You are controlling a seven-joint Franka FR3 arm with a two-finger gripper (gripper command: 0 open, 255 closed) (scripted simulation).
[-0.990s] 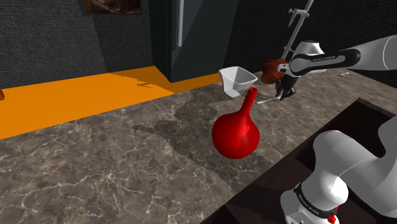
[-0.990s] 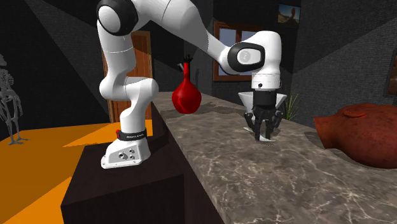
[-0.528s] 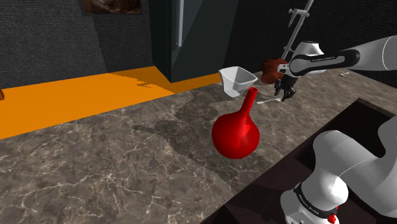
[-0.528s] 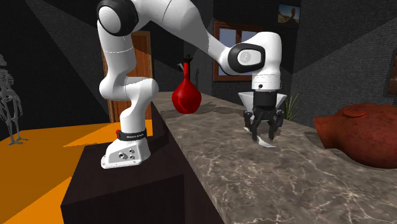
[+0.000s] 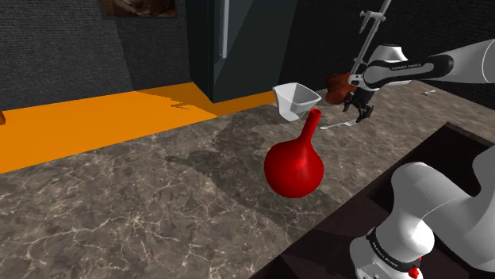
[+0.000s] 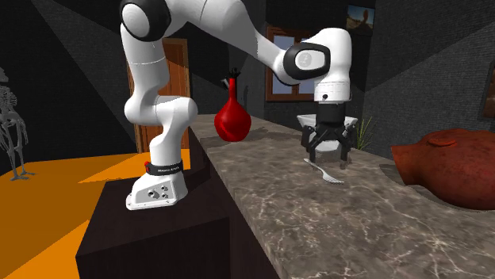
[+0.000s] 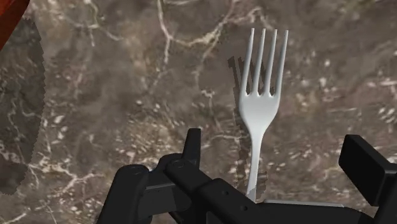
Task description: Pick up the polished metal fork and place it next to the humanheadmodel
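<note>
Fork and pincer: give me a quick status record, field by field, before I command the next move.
fork: lying flat on the marble counter, not held
pincer: open, above the fork's handle, fingers standing clear of it
head model: reddish-brown, on the counter, toward the second exterior view's right of the fork
nearby: white container, red vase
task state: fork not yet lifted

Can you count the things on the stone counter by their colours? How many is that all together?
Red: 1, the vase
White: 1, the cup
Silvery grey: 1, the fork
Reddish brown: 1, the head model
Total: 4
</note>
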